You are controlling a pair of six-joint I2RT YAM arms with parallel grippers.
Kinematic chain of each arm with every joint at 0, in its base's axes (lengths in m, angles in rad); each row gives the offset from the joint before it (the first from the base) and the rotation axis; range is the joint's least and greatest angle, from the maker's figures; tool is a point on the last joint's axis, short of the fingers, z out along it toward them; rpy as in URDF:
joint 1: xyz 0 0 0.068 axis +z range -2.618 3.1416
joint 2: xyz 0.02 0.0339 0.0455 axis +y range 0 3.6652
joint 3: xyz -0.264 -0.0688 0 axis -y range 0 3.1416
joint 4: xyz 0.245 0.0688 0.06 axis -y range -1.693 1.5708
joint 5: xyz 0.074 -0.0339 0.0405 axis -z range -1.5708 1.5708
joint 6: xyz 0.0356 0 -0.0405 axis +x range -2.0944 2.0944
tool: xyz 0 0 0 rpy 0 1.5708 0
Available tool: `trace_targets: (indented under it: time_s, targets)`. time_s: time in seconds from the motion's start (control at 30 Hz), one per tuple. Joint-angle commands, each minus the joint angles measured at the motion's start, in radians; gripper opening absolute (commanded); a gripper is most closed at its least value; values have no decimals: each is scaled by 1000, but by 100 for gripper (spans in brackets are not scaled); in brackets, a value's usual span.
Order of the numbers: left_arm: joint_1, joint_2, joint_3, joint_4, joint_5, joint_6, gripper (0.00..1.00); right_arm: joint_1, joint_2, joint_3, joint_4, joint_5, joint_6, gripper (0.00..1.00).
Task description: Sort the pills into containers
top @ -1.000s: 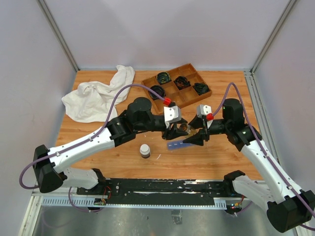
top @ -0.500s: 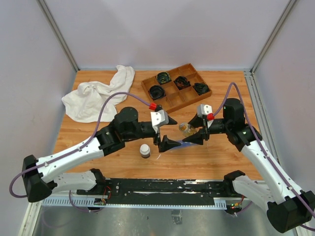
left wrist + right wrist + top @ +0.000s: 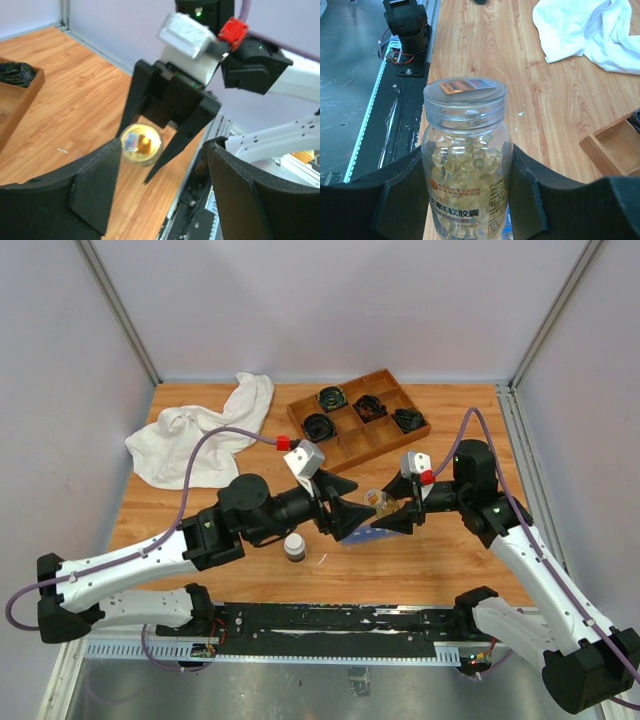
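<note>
My right gripper (image 3: 388,515) is shut on a clear bottle (image 3: 465,165), held upright. The bottle is full of yellowish pills (image 3: 462,150) and has a clear screw cap (image 3: 465,100) on it. The bottle also shows in the top view (image 3: 377,502) and in the left wrist view (image 3: 141,144), seen from above between the right fingers. My left gripper (image 3: 362,502) is open and empty, just left of the bottle and pointing at it. The blue pill organizer (image 3: 507,227) lies under the bottle, mostly hidden.
A small dark bottle with a white cap (image 3: 294,545) stands near the front edge. A wooden divided tray (image 3: 362,420) with black coiled cables sits at the back. A white cloth (image 3: 200,440) lies at the back left.
My left gripper drew back to the left from over the bottle, then turned so that its open jaws face the bottle. The right arm and the bottle have not moved.
</note>
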Motion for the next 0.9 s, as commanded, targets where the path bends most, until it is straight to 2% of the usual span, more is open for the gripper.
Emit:
trace_targets:
  time_s: [0.0, 0.1, 0.4, 0.87]
  targets:
    - [-105, 93, 134, -158, -318, -28, 76, -14, -1, 18, 23, 8, -8, 6]
    - [-114, 141, 177, -193, -368, -16, 77, -14, -3, 18, 22, 8, -7, 6]
    - [-114, 217, 245, -201, -327, 4, 76, -14, -6, 18, 23, 7, -7, 6]
    - [-115, 273, 268, -216, -260, 11, 55, -15, -10, 19, 23, 5, -6, 6]
